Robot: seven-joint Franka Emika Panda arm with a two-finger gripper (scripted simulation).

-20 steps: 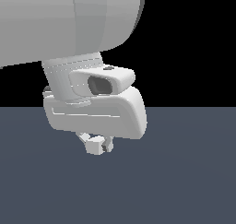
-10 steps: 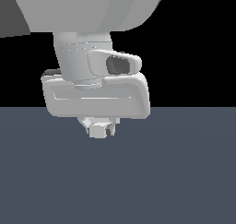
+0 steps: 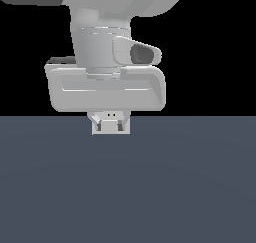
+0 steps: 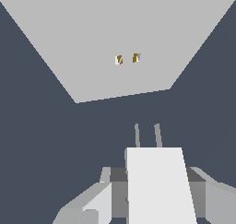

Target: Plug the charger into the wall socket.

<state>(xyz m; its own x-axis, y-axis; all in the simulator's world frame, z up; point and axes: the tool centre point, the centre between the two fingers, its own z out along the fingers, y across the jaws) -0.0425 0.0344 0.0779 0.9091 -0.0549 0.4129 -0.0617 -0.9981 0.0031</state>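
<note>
The gripper [image 4: 152, 195] squeezed the charger [image 4: 159, 184] tight, its 2 prongs [image 4: 147, 135] pointing at the wall socket [image 4: 110, 43], not touching.

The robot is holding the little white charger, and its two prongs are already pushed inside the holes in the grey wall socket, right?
Not quite. The gripper does hold the white charger, but its two prongs are not in the holes yet. The wrist view shows them pointing toward the grey wall socket with dark floor between, and both holes are uncovered.
</note>
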